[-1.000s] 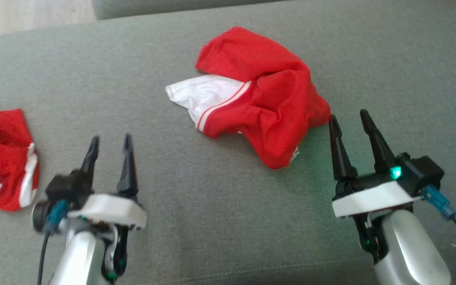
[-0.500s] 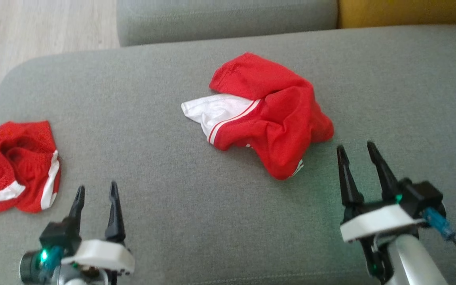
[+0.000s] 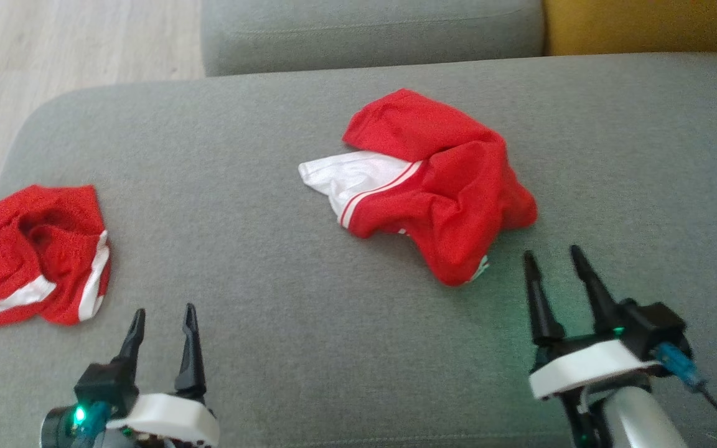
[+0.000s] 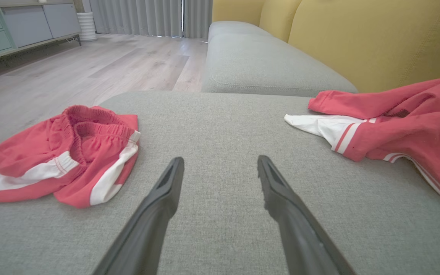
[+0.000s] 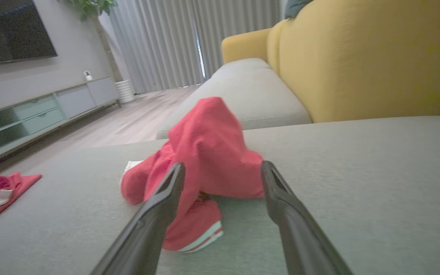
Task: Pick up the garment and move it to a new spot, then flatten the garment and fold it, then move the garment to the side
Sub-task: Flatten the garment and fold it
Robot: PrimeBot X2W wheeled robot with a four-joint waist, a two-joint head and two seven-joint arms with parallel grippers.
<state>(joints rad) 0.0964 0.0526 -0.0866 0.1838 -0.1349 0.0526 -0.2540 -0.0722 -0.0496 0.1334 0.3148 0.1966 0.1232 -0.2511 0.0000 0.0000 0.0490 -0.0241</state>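
Sharing the grey cushion (image 3: 259,143), well apart: garment (image 3: 452,186) and red shorts (image 3: 28,249)

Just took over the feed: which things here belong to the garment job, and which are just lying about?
Job: crumpled red-and-white garment at centre, probably; grey cushion under it; left gripper, right gripper, jaws open.
Lying about: red shorts at left; yellow sofa back; wood floor.

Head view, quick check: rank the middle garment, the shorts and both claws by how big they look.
1. Middle garment, clearly the largest.
2. Shorts, though the left edge crops them.
3. Right claw and left claw: they look alike, sit nearer the camera and are cropped at the bottom, so I won't rank them.
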